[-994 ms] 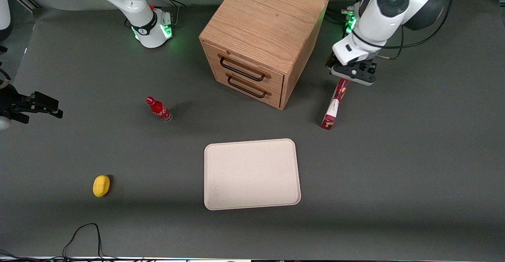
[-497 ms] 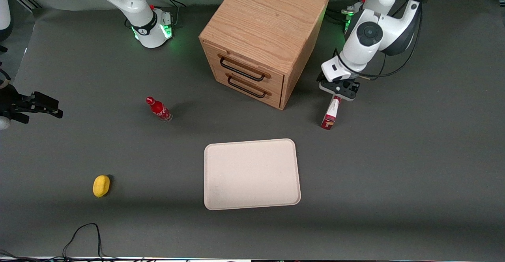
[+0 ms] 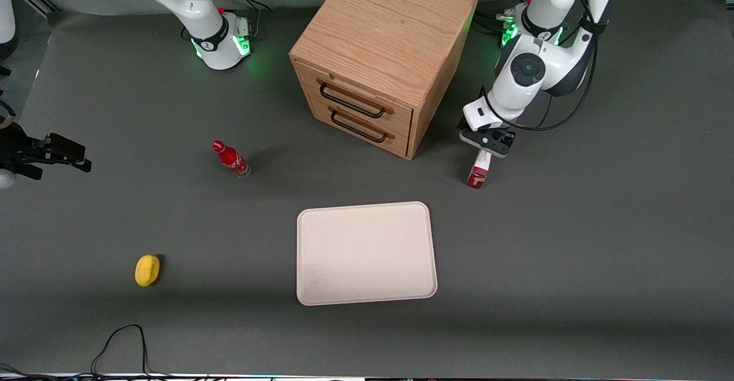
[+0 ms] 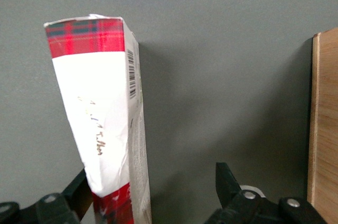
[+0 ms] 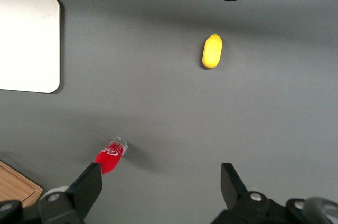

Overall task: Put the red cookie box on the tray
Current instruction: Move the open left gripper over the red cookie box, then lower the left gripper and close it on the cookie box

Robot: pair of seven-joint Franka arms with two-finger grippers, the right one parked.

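The red cookie box (image 3: 478, 173) lies on the dark table beside the wooden cabinet, farther from the front camera than the cream tray (image 3: 367, 253). My left gripper (image 3: 488, 142) is low over the box and covers most of it; only the end nearest the tray shows. In the left wrist view the box (image 4: 100, 108) shows its white patch and tartan end. It runs between the fingers of the open gripper (image 4: 153, 184), close to one finger (image 4: 79, 192) and well apart from the other.
The two-drawer wooden cabinet (image 3: 384, 54) stands close beside the gripper, its edge (image 4: 325, 123) near one finger. A small red soda bottle (image 3: 231, 159) and a yellow oval object (image 3: 147, 269) sit toward the parked arm's end. A black cable (image 3: 120, 341) loops by the front edge.
My gripper has come down and moved along the box toward the front camera, covering more of it. The box, the tray and the other objects have not moved.
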